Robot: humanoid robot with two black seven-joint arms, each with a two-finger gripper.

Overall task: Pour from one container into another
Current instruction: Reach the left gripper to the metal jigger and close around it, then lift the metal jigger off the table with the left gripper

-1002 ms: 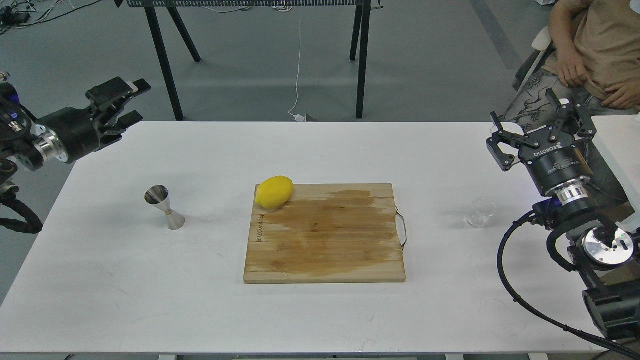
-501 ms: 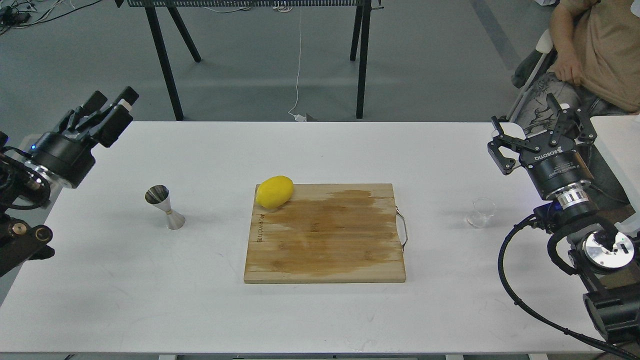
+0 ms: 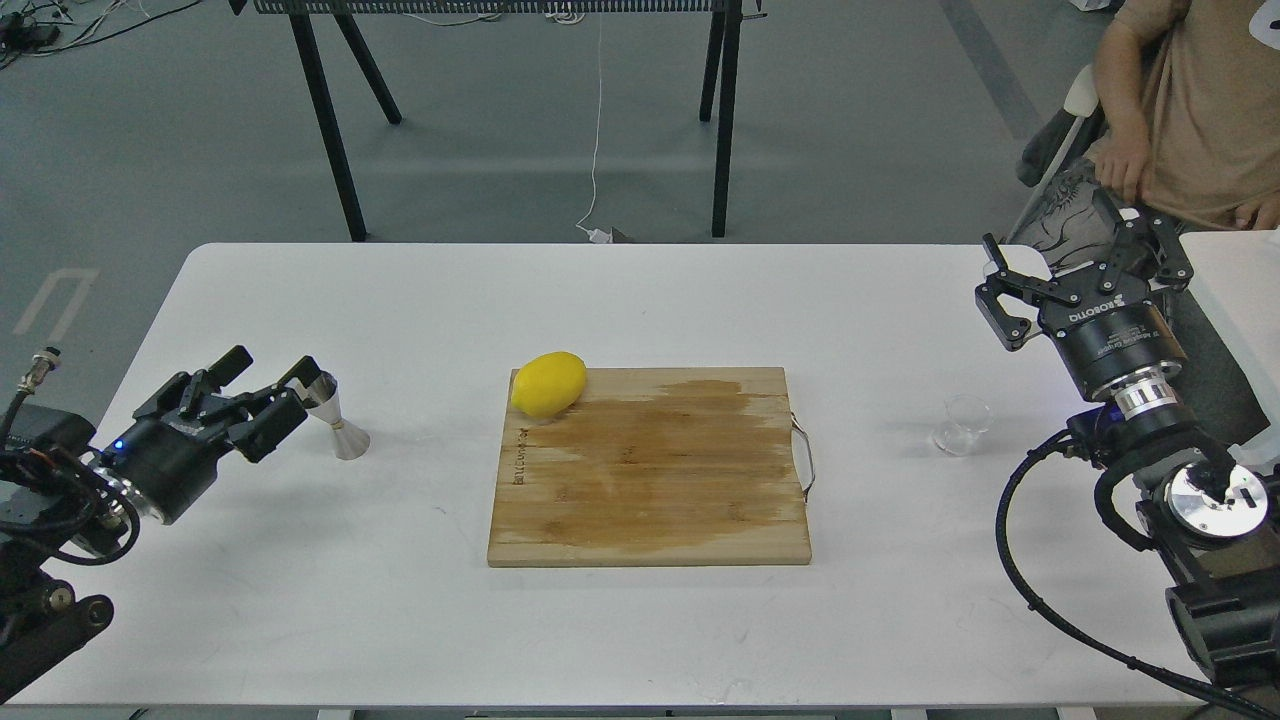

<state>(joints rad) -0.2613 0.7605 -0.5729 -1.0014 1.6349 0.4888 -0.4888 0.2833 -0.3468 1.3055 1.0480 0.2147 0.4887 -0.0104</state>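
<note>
The steel jigger (image 3: 340,425) stands upright on the white table (image 3: 640,300), left of the board. My left gripper (image 3: 272,378) is open just left of the jigger. One finger (image 3: 300,371) reaches the jigger's upper cup and hides part of its rim; I cannot tell whether they touch. The clear glass cup (image 3: 962,424) stands at the right, a little beyond the board's handle. My right gripper (image 3: 1062,250) is open, pointing up and away, above and behind the cup and well apart from it.
A wooden cutting board (image 3: 650,480) with a wet stain lies mid-table, with a lemon (image 3: 548,383) on its far left corner. A seated person (image 3: 1190,110) is at the back right. Black legs of another table (image 3: 325,120) stand on the floor behind.
My left arm swung down from beyond the table's far left corner to well above the table beside the jigger. The right gripper barely moved. Jigger, cup and lemon stayed put.
</note>
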